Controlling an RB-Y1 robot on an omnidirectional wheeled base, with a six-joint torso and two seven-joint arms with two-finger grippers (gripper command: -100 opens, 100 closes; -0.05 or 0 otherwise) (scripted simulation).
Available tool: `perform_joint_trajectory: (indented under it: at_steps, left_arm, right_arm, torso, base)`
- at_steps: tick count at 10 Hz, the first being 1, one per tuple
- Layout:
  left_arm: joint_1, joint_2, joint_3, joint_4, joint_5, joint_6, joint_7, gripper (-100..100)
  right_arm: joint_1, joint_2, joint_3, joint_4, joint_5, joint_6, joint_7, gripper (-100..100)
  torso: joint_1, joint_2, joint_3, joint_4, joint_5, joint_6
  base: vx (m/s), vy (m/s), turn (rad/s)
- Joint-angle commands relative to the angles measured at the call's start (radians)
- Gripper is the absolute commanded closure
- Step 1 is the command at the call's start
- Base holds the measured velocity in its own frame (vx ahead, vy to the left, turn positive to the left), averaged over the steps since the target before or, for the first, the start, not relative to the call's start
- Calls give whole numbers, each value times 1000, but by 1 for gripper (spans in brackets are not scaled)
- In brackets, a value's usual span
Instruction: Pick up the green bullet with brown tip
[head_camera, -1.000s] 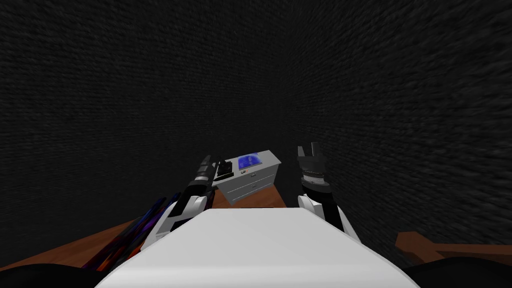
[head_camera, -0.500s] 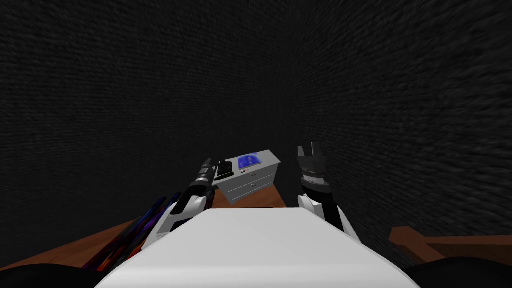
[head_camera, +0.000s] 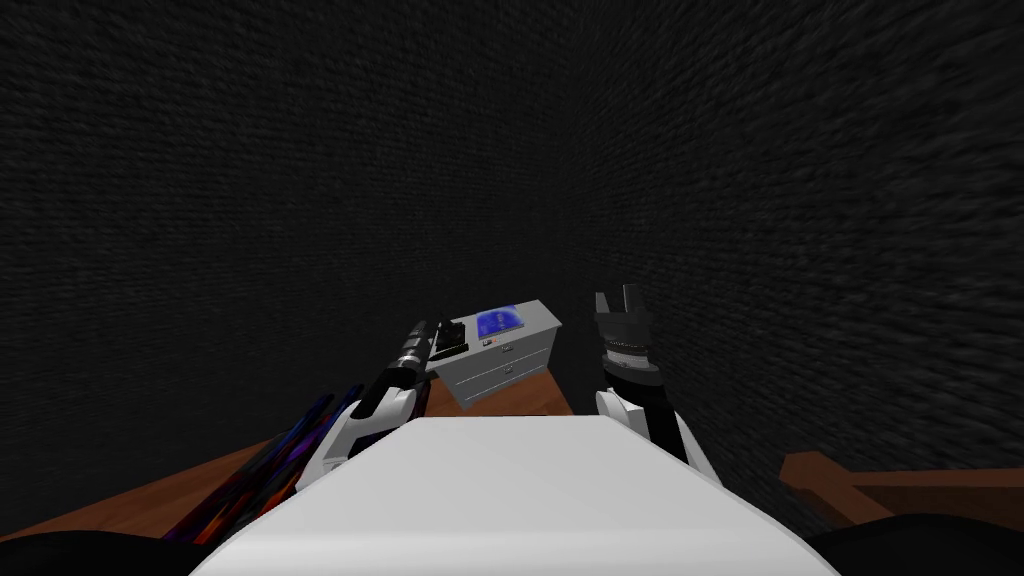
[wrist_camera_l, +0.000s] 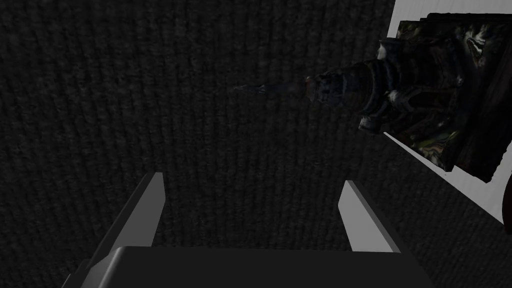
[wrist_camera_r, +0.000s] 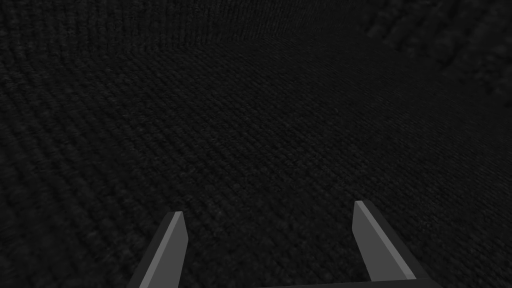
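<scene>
A small grey two-drawer cabinet (head_camera: 505, 372) stands ahead by the dark wall. On its top a tiny pale and reddish speck (head_camera: 489, 343) lies between a dark ornate object (head_camera: 450, 338) and a blue flat item (head_camera: 498, 321); it is too small to name. My left gripper (head_camera: 422, 328) hovers at the cabinet's left end, open with nothing between its fingers (wrist_camera_l: 252, 200). Beside it is the dark ornate object (wrist_camera_l: 400, 95), standing on the pale top (wrist_camera_l: 480, 10). My right gripper (head_camera: 620, 300) is raised to the right of the cabinet, open (wrist_camera_r: 270, 225) and facing dark wall.
Dark textured walls close in on all sides. Brown floor (head_camera: 520, 398) runs under the cabinet. A dark striped purple and orange thing (head_camera: 270, 470) lies low on the left. A brown wooden piece (head_camera: 880, 490) sits low on the right.
My left forearm and gripper have shifted slightly right, closer to the cabinet's left end. The right arm has stayed put.
</scene>
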Motion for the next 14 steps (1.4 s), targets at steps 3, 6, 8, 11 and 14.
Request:
perform_joint_trajectory:
  at_steps: [3,6,8,11,14]
  left_arm:
    - [-40,-7,-3,60,3,105,5,-100]
    - [-67,-15,-13,95,7,197,7,-100]
    - [-81,-20,-20,112,9,246,7,-100]
    - [-108,-29,-34,145,14,316,6,-100]
    - [-121,-33,-42,162,16,367,5,-100]
  right_arm:
    - [0,0,0,0,0,0,0,0]
    - [0,0,0,0,0,0,0,0]
    - [0,0,0,0,0,0,0,0]
    - [0,0,0,0,0,0,0,0]
    - [0,0,0,0,0,0,0,0]
  torso:
    - [0,-1,0,0,0,0]
    - [1,-1,-1,0,0,0]
    - [1,-1,-1,0,0,0]
    - [0,-1,-1,0,0,0]
    - [1,-2,-1,0,0,0]
  base:
    - [18,23,11]
    - [26,29,16]
    - [28,31,17]
    - [29,29,24]
    - [32,31,14]
